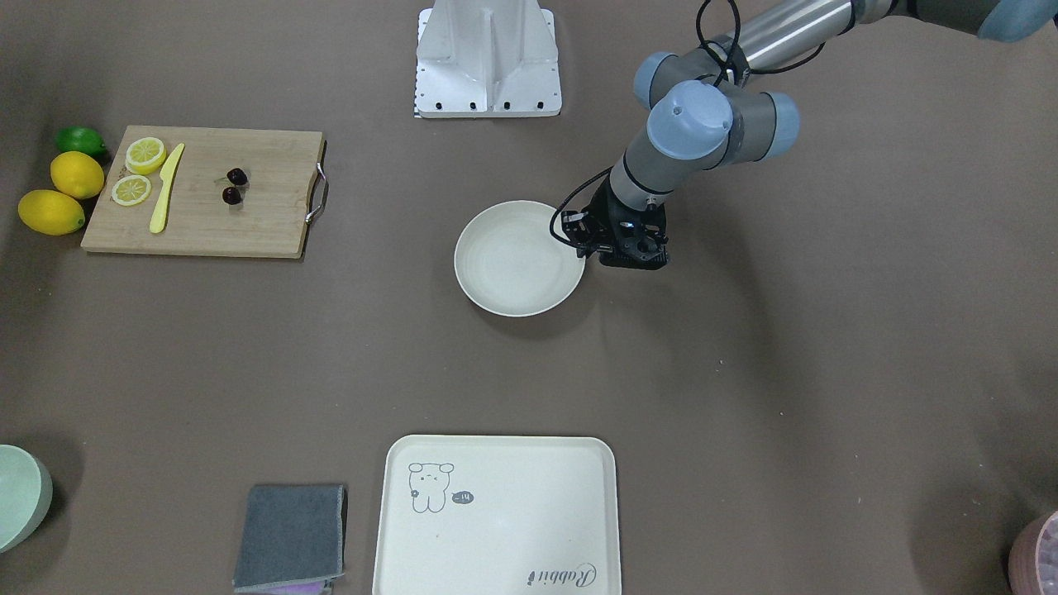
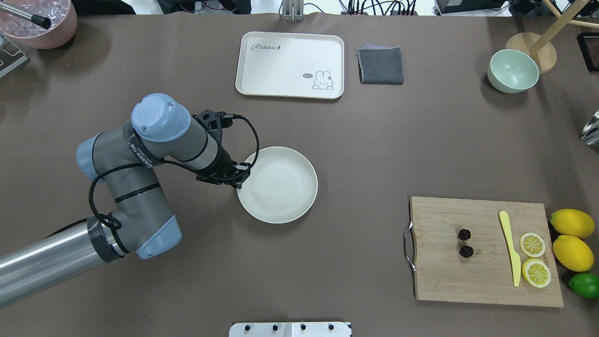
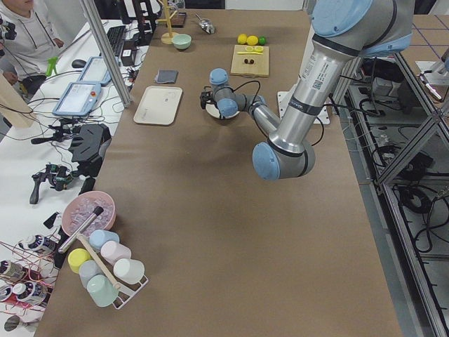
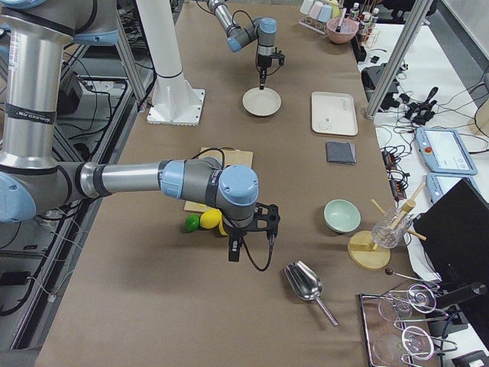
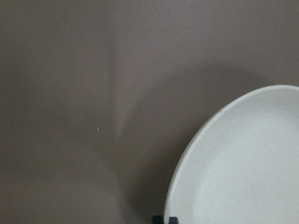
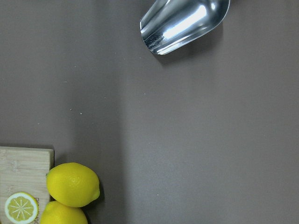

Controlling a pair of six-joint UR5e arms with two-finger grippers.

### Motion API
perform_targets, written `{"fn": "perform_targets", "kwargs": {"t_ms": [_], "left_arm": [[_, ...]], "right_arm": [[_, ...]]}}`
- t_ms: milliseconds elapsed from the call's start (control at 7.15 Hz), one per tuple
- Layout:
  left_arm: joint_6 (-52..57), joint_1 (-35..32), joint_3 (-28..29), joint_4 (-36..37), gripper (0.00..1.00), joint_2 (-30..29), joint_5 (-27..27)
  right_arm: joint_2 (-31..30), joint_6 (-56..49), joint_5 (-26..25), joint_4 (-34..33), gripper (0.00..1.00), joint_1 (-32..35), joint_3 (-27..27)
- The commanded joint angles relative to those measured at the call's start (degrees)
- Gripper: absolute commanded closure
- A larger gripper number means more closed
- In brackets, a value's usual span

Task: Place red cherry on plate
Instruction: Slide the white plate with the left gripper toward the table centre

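The red cherry (image 1: 234,186) (image 2: 465,243), two dark cherries joined by stems, lies on the wooden cutting board (image 2: 449,276), far from both grippers. The round cream plate (image 2: 281,187) (image 1: 512,281) (image 5: 243,163) is held mid-table by my left gripper, with nothing on it. My left gripper (image 2: 238,180) (image 1: 632,256) is at the plate's rim. In the left wrist view its two dark fingertips (image 5: 159,219) stand close together astride that rim. Beyond the board's lemon end, my right gripper (image 4: 233,258) hangs over bare table; I cannot tell whether it is open or shut.
Lemon slices (image 2: 533,257) and a yellow knife (image 2: 510,248) share the board; whole lemons (image 2: 572,238) and a lime (image 2: 585,284) lie beside it. A rabbit tray (image 2: 290,65), grey cloth (image 2: 380,65) and green bowl (image 2: 513,71) sit far back. A metal scoop (image 6: 184,23) lies near my right arm.
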Motion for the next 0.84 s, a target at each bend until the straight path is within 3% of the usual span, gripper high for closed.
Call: {"fn": "perform_targets", "kwargs": {"t_ms": [0, 280, 560, 699], "left_arm": [[0.0, 0.3, 1.1, -0.2, 1.0, -0.5, 0.5], [0.1, 0.6, 1.9, -0.5, 0.75, -0.6, 0.6], [0.2, 0.6, 1.8, -1.1, 0.04, -0.6, 0.6], [0.2, 0.6, 1.4, -1.1, 0.02, -1.0, 0.6]], "right_arm": [[-0.6, -0.2, 0.0, 0.0, 0.0, 0.3, 0.4], [-1.5, -0.4, 0.0, 0.0, 0.0, 0.4, 1.2], [-1.8, -0.4, 0.0, 0.0, 0.0, 0.5, 1.4], [-1.9, -0.5, 0.0, 0.0, 0.0, 0.6, 1.4]]}}
